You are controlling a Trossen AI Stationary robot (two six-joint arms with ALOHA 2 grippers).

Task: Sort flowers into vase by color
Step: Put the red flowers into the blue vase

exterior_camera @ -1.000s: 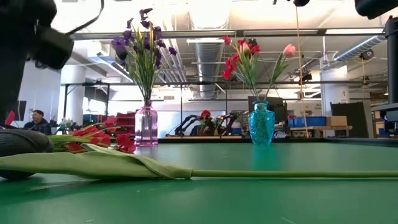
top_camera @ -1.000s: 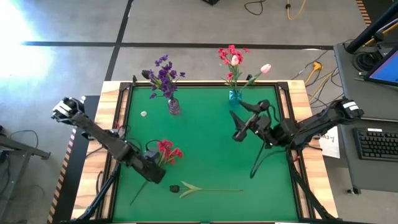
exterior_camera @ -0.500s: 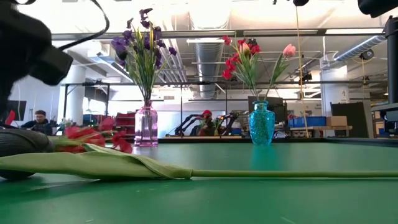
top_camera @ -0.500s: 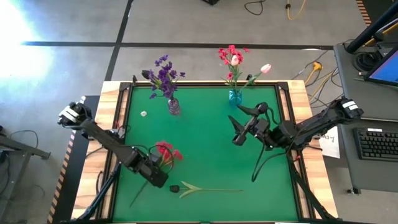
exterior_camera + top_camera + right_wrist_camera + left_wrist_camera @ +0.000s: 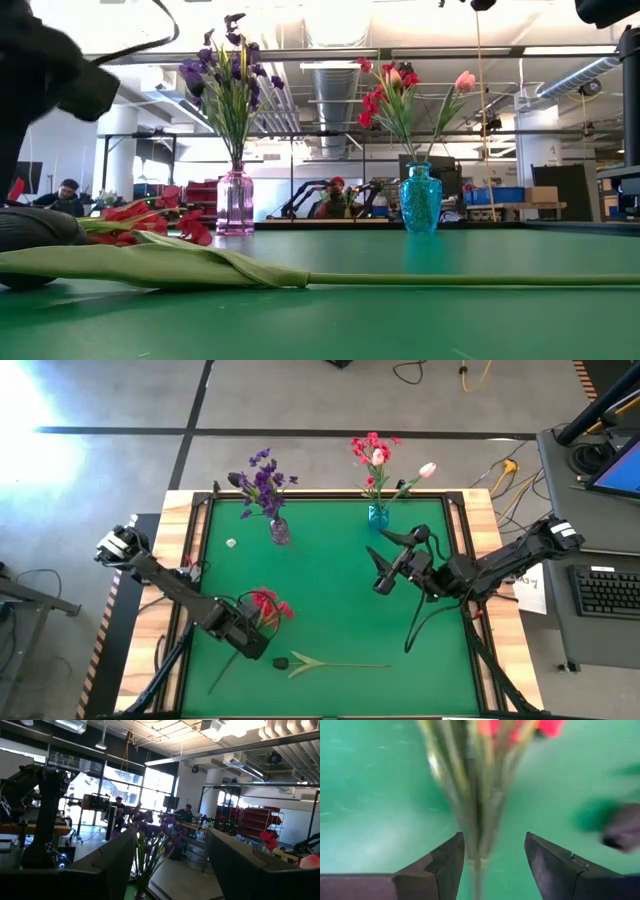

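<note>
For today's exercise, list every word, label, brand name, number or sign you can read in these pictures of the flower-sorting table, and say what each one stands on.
No text here can be read.
White sheet of paper at the table's right edge, by the right arm: dark marks, too small to read.
Keyboard beside it: key legends too small.
Purple vase and blue vase: no labels visible.
Room behind the table: no legible signs.

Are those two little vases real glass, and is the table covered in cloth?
The pink vase and the teal vase look like tinted glass: light shines through both, and the teal one has a bumpy, glinting surface. Clear plastic is possible. The green tabletop looks like a matte mat or felt, since it barely reflects.
</note>
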